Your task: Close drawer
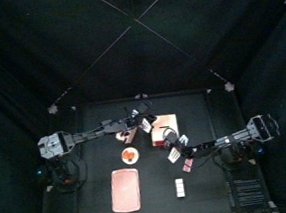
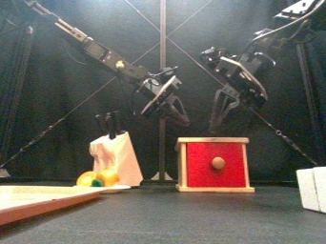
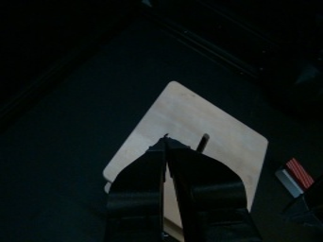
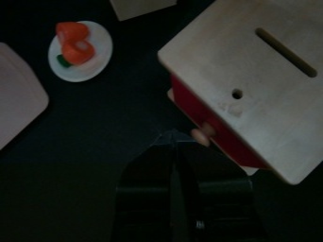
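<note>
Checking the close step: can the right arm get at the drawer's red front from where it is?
Probably yes. The right gripper hangs just above the drawer, jaws nearly shut, beside the red front and its knob. Nothing stands before that front; the left gripper is off to the side.

The drawer (image 2: pixel 214 164) looks like pale, matt, unfinished wood, its front painted smooth red with a rounded wooden knob (image 2: pixel 218 163). Beside the drawer, the counter (image 2: pixel 204 214) is matt black.
</note>
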Controlling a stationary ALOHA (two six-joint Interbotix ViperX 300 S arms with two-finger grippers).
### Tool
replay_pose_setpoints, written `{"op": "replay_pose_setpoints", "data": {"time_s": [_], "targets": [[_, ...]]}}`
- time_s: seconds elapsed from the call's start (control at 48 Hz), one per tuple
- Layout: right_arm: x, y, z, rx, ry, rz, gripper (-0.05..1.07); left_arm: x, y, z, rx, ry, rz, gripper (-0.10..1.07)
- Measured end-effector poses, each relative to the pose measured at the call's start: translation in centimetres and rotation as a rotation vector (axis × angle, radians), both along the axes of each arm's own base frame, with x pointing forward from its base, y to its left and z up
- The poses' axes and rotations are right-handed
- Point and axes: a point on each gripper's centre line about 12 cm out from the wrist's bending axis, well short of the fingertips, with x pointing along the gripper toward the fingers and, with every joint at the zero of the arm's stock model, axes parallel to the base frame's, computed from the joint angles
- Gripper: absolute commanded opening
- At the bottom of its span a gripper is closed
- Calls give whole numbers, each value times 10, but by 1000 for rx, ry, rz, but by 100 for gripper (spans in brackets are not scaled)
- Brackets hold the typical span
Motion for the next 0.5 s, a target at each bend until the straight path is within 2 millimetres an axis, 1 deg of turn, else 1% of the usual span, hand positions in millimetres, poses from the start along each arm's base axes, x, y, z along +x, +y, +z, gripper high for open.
{"op": "replay_pose_setpoints", "data": {"time_s": [0.125, 0.333, 0.417, 0.5], "targets": [[-5, 6, 3, 15, -10, 11, 31, -2, -20, 4, 24, 2, -50, 44], [-11, 12, 1, 52, -6, 7, 31, -5, -56, 8, 78, 0, -152, 44], [-13, 14, 0, 63, -1, 4, 31, -8, -67, 7, 98, 3, -186, 44], [-14, 18, -2, 78, 5, 7, 31, -11, -73, 6, 116, 12, -208, 44]]}}
